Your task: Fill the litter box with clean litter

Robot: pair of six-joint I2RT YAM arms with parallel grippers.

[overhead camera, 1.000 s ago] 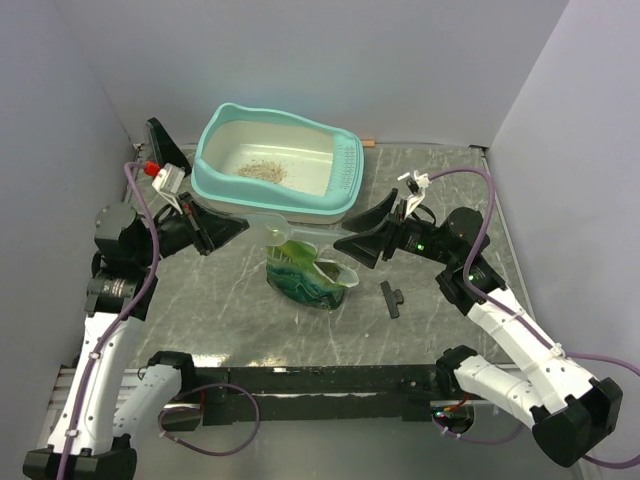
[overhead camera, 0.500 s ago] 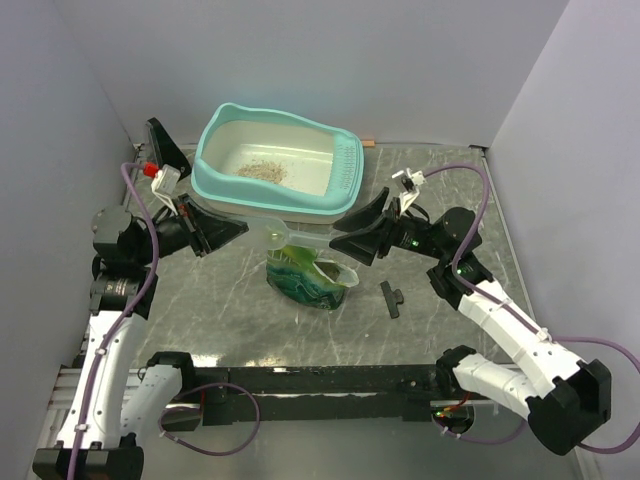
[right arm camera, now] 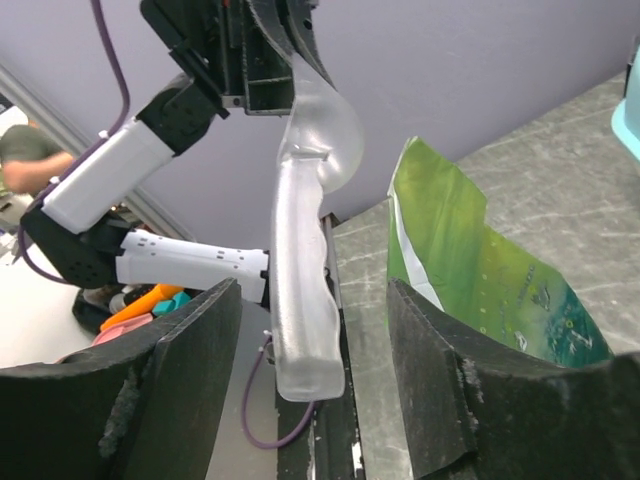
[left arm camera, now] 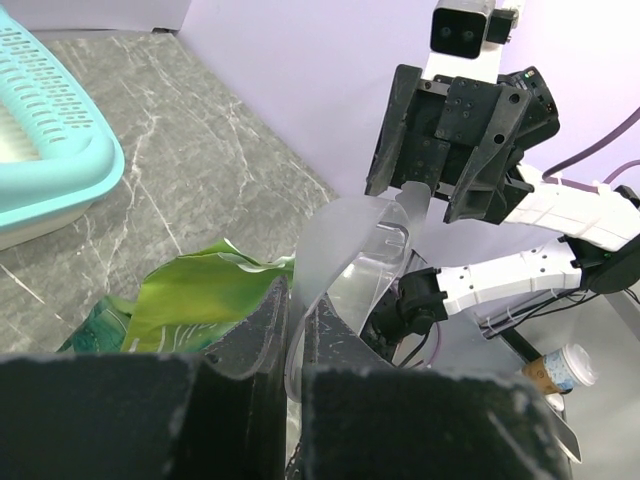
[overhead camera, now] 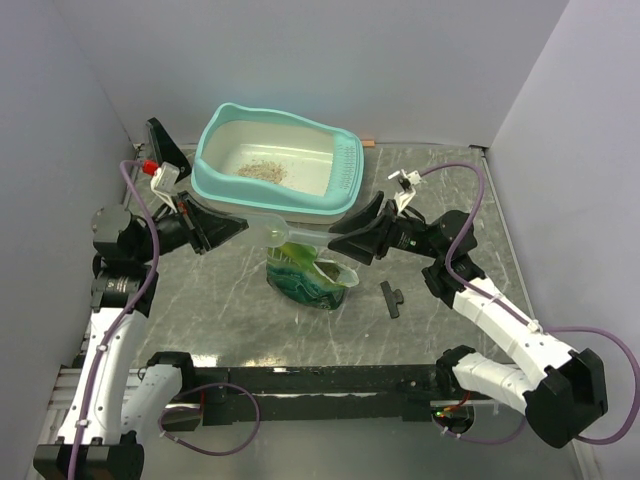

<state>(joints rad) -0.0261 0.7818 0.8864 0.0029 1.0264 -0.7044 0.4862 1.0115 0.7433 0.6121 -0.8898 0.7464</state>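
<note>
Pale lilac walls (overhead camera: 400, 60) on 3 sides, grey marble-look tabletop (overhead camera: 200, 310), even light

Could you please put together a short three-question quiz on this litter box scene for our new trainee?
1. True or false: the left hand is shut on the translucent scoop.
2. Multiple choice: where is the clean litter visible? A) inside the litter box; B) spilled across the table; C) heaped in the scoop's bowl.
3. Fill in: the right hand stands open around the scoop's ____.

Key: 1 true; 2 A; 3 handle.
</note>
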